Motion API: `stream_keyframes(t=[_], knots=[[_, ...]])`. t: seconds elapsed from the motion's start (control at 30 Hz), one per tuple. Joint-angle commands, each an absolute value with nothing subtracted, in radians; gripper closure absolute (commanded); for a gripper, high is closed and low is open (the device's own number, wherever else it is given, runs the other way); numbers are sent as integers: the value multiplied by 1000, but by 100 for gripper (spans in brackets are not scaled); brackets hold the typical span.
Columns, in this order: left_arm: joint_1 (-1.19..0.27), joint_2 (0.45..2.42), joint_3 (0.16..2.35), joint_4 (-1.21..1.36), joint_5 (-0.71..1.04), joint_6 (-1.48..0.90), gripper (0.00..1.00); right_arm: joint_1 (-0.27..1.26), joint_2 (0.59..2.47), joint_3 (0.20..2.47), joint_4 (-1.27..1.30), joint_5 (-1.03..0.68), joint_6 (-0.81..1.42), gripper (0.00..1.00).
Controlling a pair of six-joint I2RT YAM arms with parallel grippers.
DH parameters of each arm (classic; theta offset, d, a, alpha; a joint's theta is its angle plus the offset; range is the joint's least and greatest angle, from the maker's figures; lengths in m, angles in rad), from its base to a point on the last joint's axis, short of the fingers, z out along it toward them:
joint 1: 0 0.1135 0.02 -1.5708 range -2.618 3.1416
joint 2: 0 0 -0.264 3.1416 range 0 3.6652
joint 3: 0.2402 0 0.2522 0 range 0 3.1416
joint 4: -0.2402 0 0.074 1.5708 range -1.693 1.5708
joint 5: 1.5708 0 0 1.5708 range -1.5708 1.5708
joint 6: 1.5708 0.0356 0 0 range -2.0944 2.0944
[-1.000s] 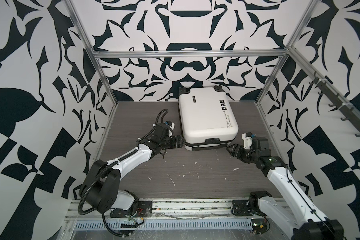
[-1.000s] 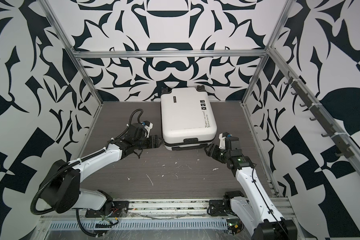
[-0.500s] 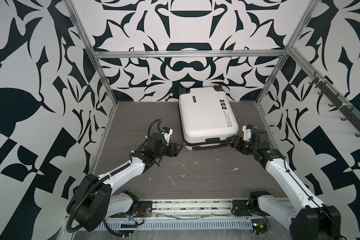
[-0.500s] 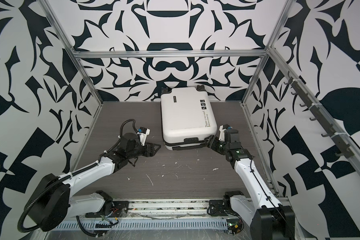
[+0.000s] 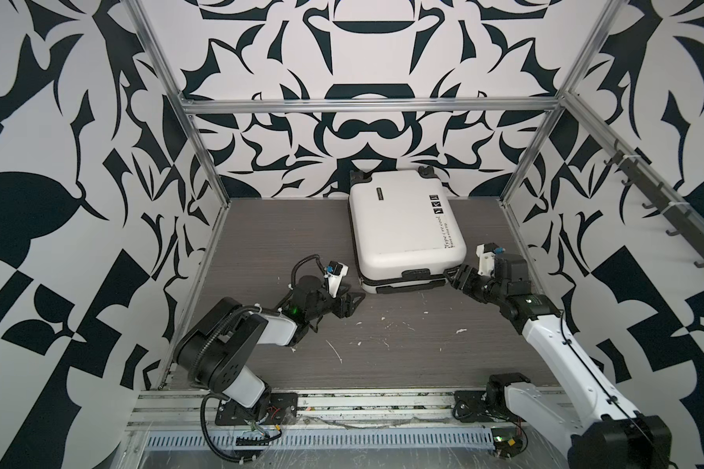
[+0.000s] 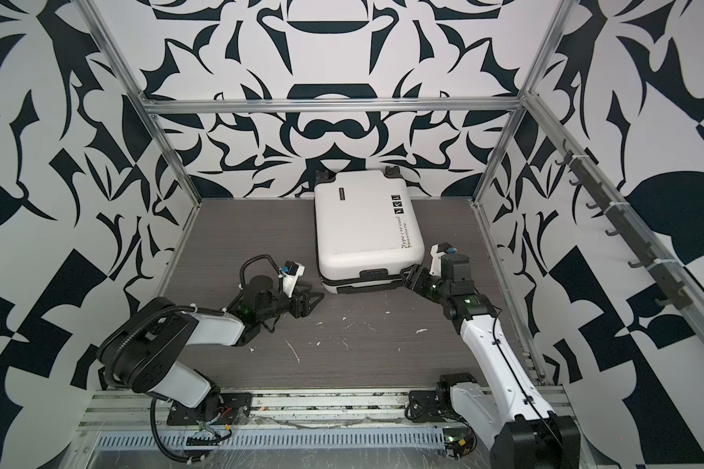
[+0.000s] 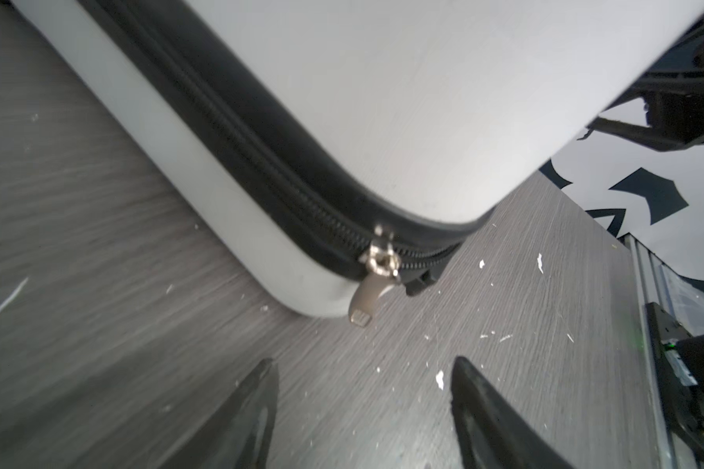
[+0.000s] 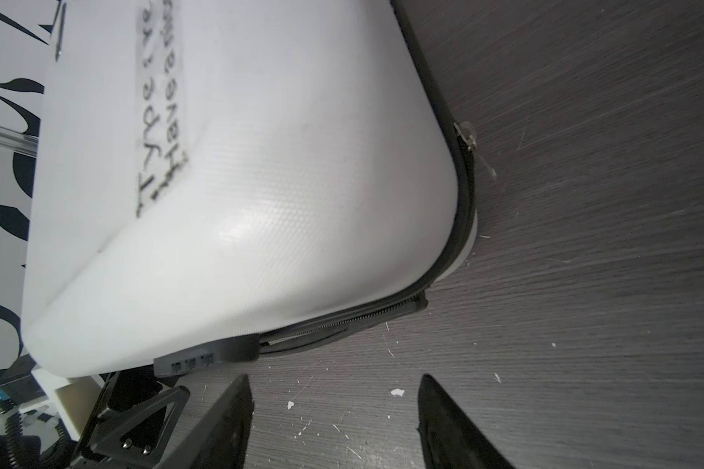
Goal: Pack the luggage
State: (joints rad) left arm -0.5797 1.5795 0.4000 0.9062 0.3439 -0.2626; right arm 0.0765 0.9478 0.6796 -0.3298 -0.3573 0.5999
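The left hand (image 5: 352, 300) has drawn back from the near left corner of the suitcase (image 5: 403, 231) and now sits just short of it, fingers apart and empty. The right hand (image 5: 452, 278) has come in to the near right corner, fingers also apart, gripping nothing. A zip pull (image 7: 376, 266) hangs at the left corner and another (image 8: 470, 138) at the right, so closing the zip looks like the step in hand. The suitcase lies flat, lid down, at the back of the bench (image 5: 281, 227). Its inside is hidden, and I cannot tell whether the zip is shut all round.
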Motion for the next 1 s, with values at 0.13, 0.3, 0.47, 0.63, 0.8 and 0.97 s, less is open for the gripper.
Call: stream_keyframes(t=[0.13,0.3,0.47,0.63,0.8,0.97], knots=[[-594,1638,444,1011,277,-172,39,82,931,683,-326,-350,609,34],[-625,1654,463,997,226,-107,43,81,942,679,-314,-355,618,34],[-650,1666,482,976,166,-69,48,81,943,677,-311,-356,621,35],[-657,1690,492,999,130,-69,56,81,941,671,-310,-357,623,35],[-664,1706,506,1002,110,-71,63,82,936,664,-311,-359,626,35],[-666,1703,506,1011,82,-72,69,82,931,658,-312,-359,628,35]])
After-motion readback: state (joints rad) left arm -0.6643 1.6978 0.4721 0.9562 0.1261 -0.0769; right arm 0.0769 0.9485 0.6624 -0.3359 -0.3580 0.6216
